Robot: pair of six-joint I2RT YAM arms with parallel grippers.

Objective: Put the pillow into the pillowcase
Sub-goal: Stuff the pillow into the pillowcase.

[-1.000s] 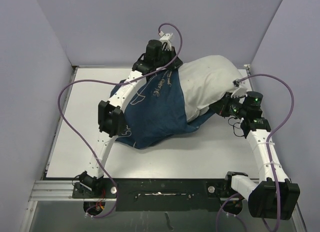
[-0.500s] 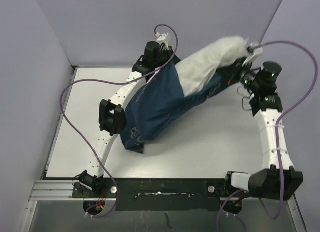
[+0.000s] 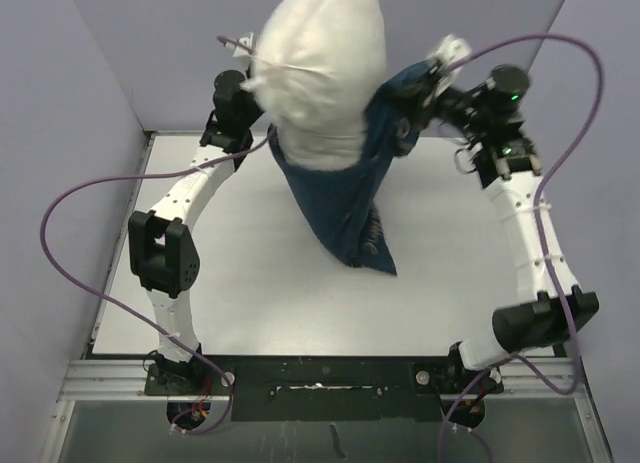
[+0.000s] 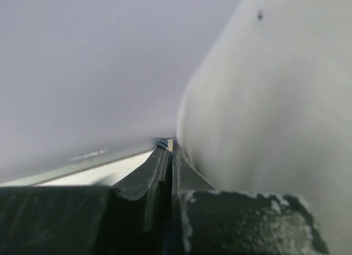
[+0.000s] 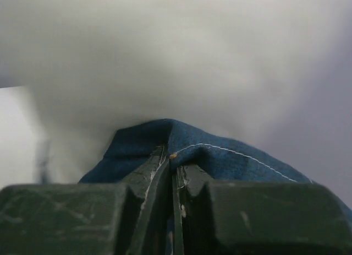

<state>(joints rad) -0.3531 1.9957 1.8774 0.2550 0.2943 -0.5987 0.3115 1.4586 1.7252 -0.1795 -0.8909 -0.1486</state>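
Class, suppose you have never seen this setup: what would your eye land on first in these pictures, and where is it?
The big white pillow bulges out at the top centre, high above the table, its lower part sunk in the navy pillowcase that hangs beneath it. The left claw and right claw each pinch the case's rim, on either side of the pillow.

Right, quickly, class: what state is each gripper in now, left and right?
Left gripper: shut, apparently pinching the pillowcase rim; only a sliver of blue shows there.
Right gripper: shut on the pillowcase hem.
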